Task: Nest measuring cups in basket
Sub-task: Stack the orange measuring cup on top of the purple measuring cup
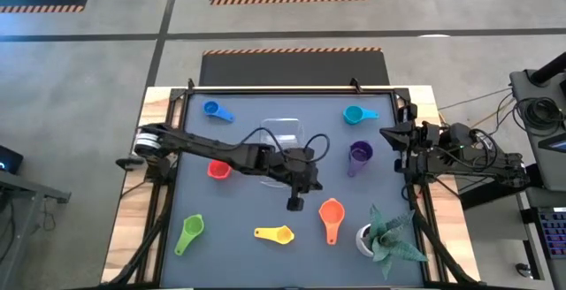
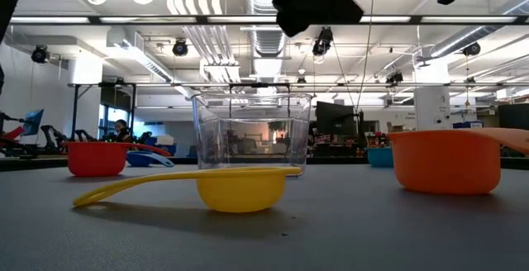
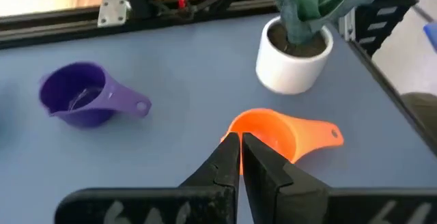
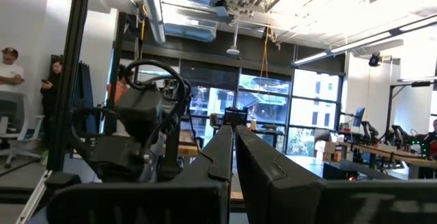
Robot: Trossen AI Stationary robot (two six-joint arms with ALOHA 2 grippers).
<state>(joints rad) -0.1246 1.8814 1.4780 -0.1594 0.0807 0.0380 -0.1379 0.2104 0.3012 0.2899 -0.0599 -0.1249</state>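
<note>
The clear basket [image 1: 285, 134] [image 2: 252, 134] stands on its base at mid-table. Around it, each cup rests on the mat: blue [image 1: 215, 110], teal [image 1: 355, 114], purple [image 1: 359, 156] [image 3: 78, 94], red [image 1: 218, 170] [image 2: 95, 157], orange [image 1: 332, 217] [image 3: 273, 130] [image 2: 446, 160], yellow [image 1: 274, 233] [image 2: 235, 188] and green [image 1: 190, 232]. My left gripper [image 1: 294, 203] [image 3: 240, 139] is shut and hovers high above the mat, just left of the orange cup, touching nothing. My right gripper [image 1: 386, 134] [image 4: 232, 132] is shut, raised at the table's right edge.
A white pot with a green plant [image 1: 378, 239] [image 3: 293, 57] stands near the table's near right corner, close to the orange cup. The left arm [image 1: 230, 151] reaches over the basket's near side. Bare mat lies between the yellow and green cups.
</note>
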